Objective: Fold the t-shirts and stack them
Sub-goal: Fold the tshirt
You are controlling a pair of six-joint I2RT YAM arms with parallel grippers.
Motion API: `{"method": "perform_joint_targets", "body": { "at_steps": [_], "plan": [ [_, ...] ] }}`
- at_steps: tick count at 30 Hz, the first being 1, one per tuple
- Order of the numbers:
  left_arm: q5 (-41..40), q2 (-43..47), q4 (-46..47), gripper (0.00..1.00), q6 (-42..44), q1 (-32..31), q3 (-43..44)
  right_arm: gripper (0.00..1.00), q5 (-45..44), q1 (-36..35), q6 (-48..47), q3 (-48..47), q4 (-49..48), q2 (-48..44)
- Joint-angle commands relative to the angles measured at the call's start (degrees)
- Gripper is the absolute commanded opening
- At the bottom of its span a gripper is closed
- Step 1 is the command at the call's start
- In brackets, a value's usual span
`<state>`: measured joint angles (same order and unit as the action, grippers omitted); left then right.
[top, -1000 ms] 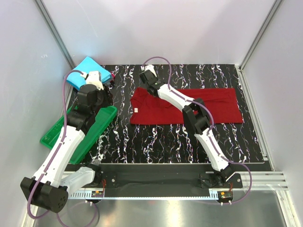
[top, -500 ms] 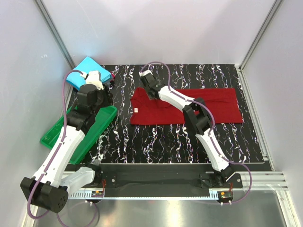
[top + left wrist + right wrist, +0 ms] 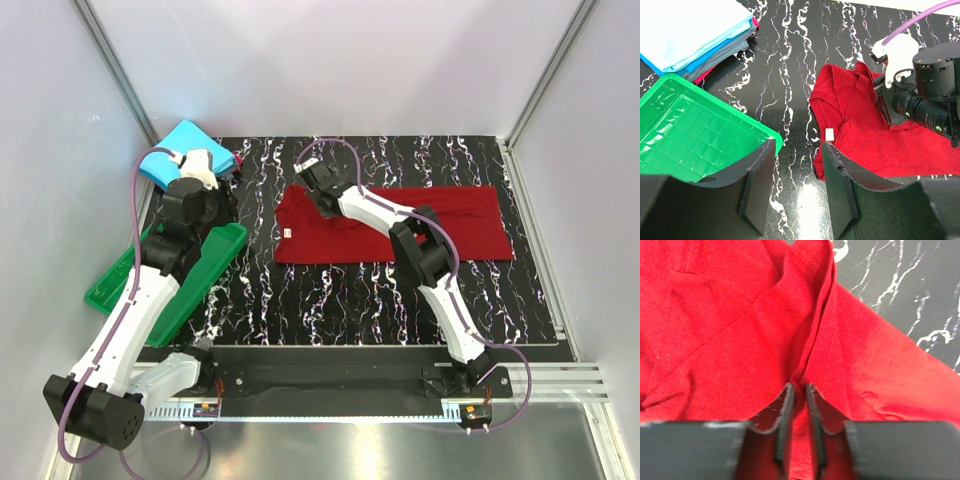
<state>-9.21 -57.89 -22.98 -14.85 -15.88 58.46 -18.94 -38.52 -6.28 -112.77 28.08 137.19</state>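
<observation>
The jaws of the right gripper (image 3: 799, 390) stand almost together, and between them they pinch a raised ridge of the dark red t-shirt (image 3: 715, 335); the cloth runs away from the fingertips as a thin double fold. In the view from above, this grip is at the far left part of the shirt, near the collar and one sleeve. The rest of the shirt lies flat across the middle of the black marbled table (image 3: 330, 290), and it seems to be already folded into a long band. The jaws of the left gripper (image 3: 797, 147) are apart and hold nothing; they hang over the corner of the green tray (image 3: 740, 117) and the bare table just beside the shirt's edge. The cyan-blue t-shirt (image 3: 690, 25) lies folded on top of a small pile (image 3: 725, 52) at the far left corner, beyond the tray. I judge the red cloth to be light, soft and limp: it will sag and follow the gripper without keeping any shape, and a pinch on one layer only may slip out. It is better to take a hem or a corner through all layers, so that the fold comes over evenly.
</observation>
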Motion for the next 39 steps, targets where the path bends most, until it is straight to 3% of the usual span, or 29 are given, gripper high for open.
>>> {"method": "perform_joint_targets", "body": {
  "at_steps": [1,5,10,18,23,26,29,31,32,34,35,36,39],
  "plan": [
    [0.6,0.1,2.9,0.48,0.2,0.3,-0.1,0.19,-3.0,-0.2,-1.1,0.9,-2.9,-5.2],
    [1.0,0.1,2.9,0.48,0.1,0.5,-0.1,0.00,-3.0,-0.3,-2.0,3.0,-4.0,-7.6],
    [1.1,-0.1,2.9,0.48,0.1,0.5,0.0,0.00,-3.0,-0.6,-2.9,5.3,-4.6,-11.1],
    [1.3,0.1,3.0,0.48,0.2,0.9,0.0,0.01,7.9,-0.7,-6.3,10.7,-4.4,-15.7],
    [1.8,-0.2,3.1,0.48,0.0,0.8,0.0,0.07,8.9,-0.7,-6.0,12.6,-4.1,-16.0],
    [1.7,-0.2,3.0,0.48,0.0,0.9,-0.1,0.18,8.0,-0.8,-5.7,12.5,-3.9,-15.5],
    [1.5,-0.3,3.0,0.48,0.1,0.8,-0.1,0.15,5.5,-0.7,-5.7,12.2,-3.8,-15.0],
    [1.6,-0.3,3.0,0.48,0.1,0.9,-0.1,0.05,2.5,-0.8,-5.6,11.8,-3.7,-14.6],
    [1.7,-0.4,3.0,0.48,0.2,0.9,-0.2,0.04,1.5,-0.7,-5.5,11.5,-3.7,-14.4],
    [1.9,-0.6,3.2,0.48,0.2,0.9,-0.3,0.10,-0.1,-0.8,-4.8,11.4,-3.6,-14.4],
    [2.2,-1.1,3.3,0.49,0.0,0.9,-0.2,0.24,-0.3,-0.7,-4.4,11.4,-3.6,-14.8],
    [3.0,-1.3,3.3,0.49,-0.1,0.9,-0.1,0.29,-0.2,-0.8,-4.3,11.5,-3.6,-15.1],
    [4.5,-2.6,3.6,0.49,-0.6,0.9,-0.2,0.35,-2.7,-0.4,-2.6,10.8,-3.7,-15.7]
  ]
}}
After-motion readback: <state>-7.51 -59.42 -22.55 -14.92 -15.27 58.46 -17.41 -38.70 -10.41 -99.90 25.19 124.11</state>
